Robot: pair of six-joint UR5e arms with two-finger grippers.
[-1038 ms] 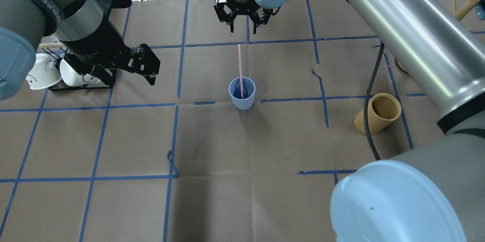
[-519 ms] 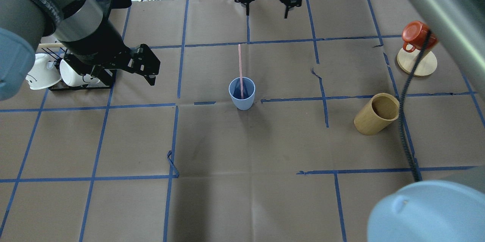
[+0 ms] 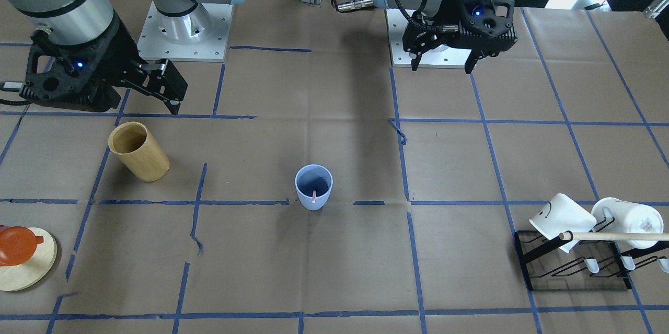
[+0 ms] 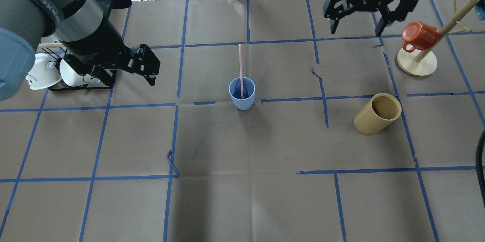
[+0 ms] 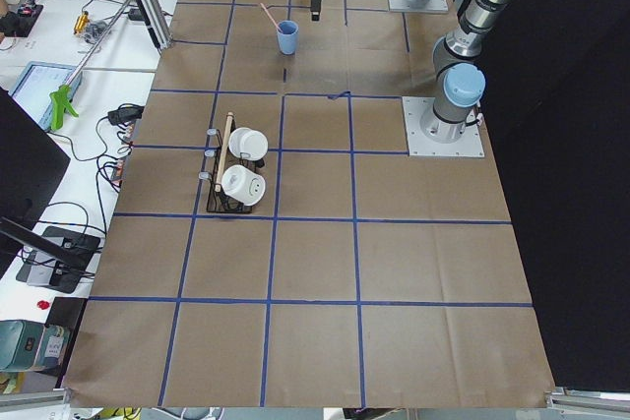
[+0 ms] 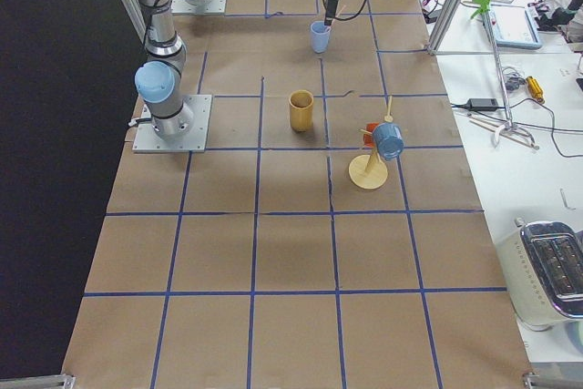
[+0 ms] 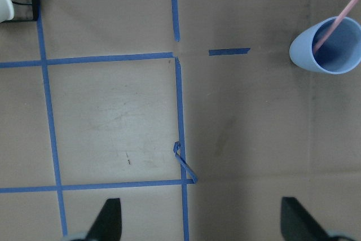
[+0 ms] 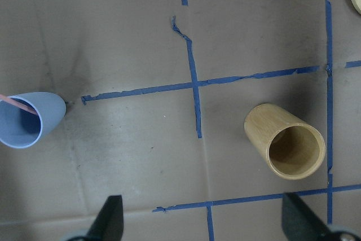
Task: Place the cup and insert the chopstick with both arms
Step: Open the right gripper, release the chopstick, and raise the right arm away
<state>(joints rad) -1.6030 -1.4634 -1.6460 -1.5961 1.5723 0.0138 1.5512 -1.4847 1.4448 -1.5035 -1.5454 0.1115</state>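
The light-blue cup [image 4: 242, 97] stands upright at the table's middle, and also shows in the front view [image 3: 313, 187] and both wrist views [image 7: 327, 46] [image 8: 25, 119]. One pale-pink chopstick [image 4: 240, 64] stands in it and leans toward the far side; its end shows inside the cup [image 3: 313, 197]. My left gripper [image 4: 151, 66] [image 3: 441, 65] is open and empty, well to the left of the cup. My right gripper [image 4: 356, 30] [image 3: 177, 94] is open and empty, at the back right, clear of the cup.
A tan bamboo cylinder [image 4: 377, 115] [image 8: 287, 145] stands right of the cup. A wooden mug tree [image 4: 416, 62] with a red mug [image 4: 416, 34] is at the far right. A black rack [image 3: 575, 266] with white mugs [image 4: 41, 75] is beside the left arm.
My right arm has swung from above the back middle of the table to the back right, near the mug tree. The left arm, cup and chopstick have not moved.
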